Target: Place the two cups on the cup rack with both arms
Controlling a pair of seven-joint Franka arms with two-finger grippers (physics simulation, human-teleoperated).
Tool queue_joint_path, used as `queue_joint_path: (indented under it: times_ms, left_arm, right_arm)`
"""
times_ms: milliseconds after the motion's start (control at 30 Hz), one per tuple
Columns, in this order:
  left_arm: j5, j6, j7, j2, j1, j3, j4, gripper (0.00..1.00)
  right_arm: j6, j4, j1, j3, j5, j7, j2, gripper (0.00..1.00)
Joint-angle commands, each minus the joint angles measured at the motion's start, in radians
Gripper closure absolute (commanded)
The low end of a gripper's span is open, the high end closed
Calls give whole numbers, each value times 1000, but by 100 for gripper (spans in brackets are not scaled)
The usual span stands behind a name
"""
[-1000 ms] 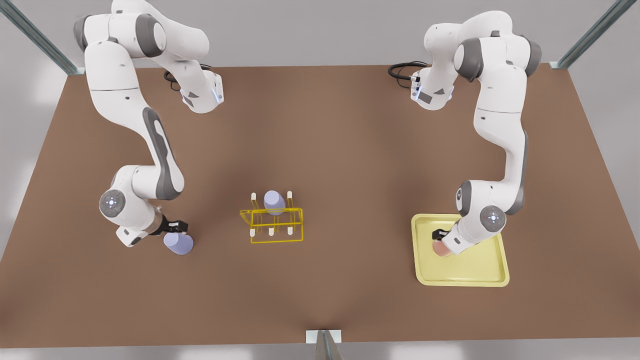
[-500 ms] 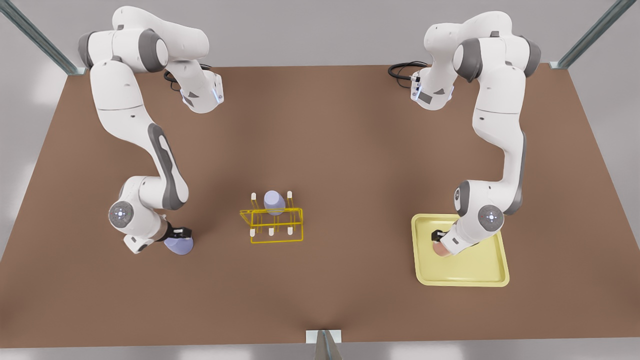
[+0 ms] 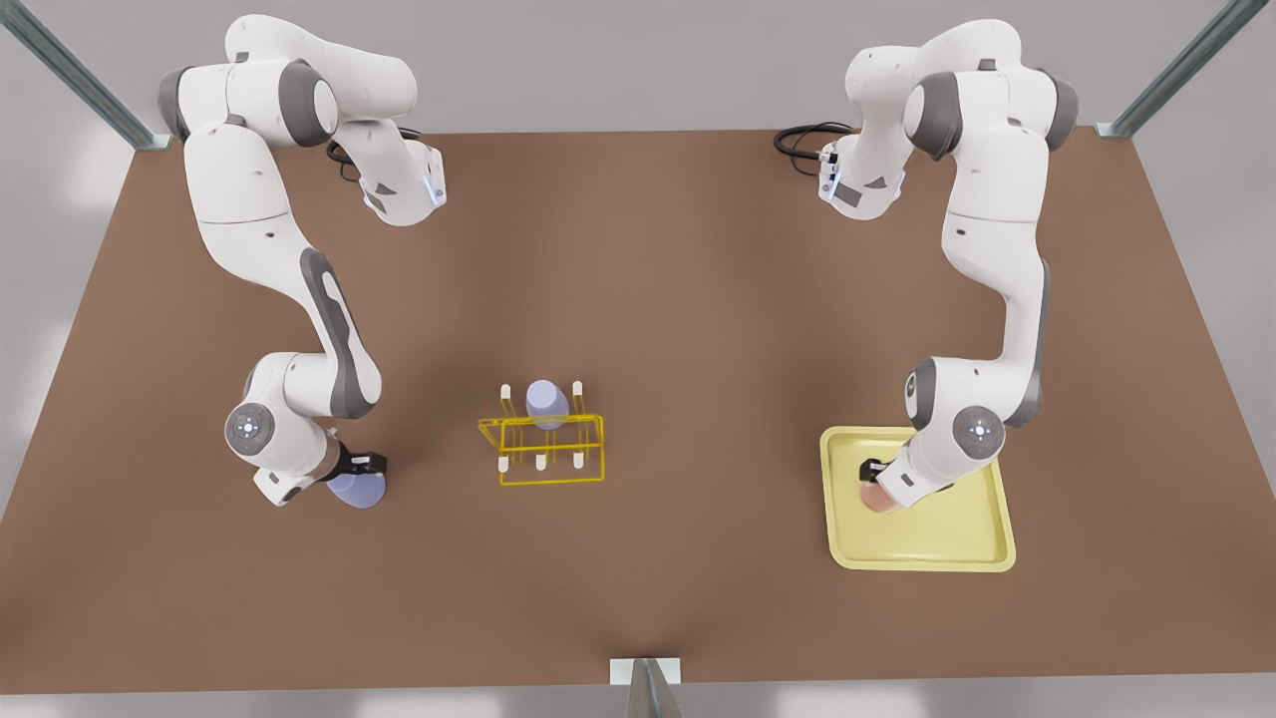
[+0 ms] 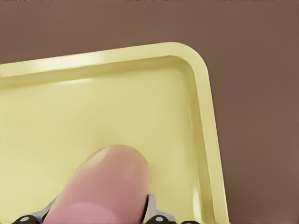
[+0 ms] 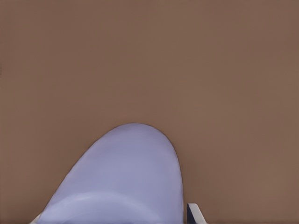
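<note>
Left gripper [image 3: 869,479] sat over pale-yellow tray [image 3: 982,553] at front view's right, jaws straddling pink cup [image 4: 105,186]; contact with its sides looked likely, firm hold not certain.

Right gripper [image 3: 361,471] at front view's left, jaws either side of lavender cup [image 3: 357,490] on table [image 3: 698,279]; whether closed on it, cannot tell.

Cup rack [image 3: 543,449] stood mid-table between arms, well apart from both, so each could reach it. Lookalike lavender cup [image 3: 546,402] already on rear peg.

Judgement: both arms at grasp stage, lift not yet begun.
</note>
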Motion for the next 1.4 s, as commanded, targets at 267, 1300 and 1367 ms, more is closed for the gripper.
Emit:
queue_joint_path:
  times_ms: [267, 1300, 1367]
  left_arm:
    - [2, -353, -173, -46, -4, -72, 165, 14]
    - [7, 25, -959, 291, -464, -264, 691, 13]
    - [7, 39, -966, 302, -475, -264, 691, 9]
  right_arm:
    - [-2, 20, -3, 0, 1, -15, 1, 14]
    - [-95, 175, 0, 387, 8, -36, -128, 16]
    - [-95, 174, 0, 405, 24, -36, -124, 16]
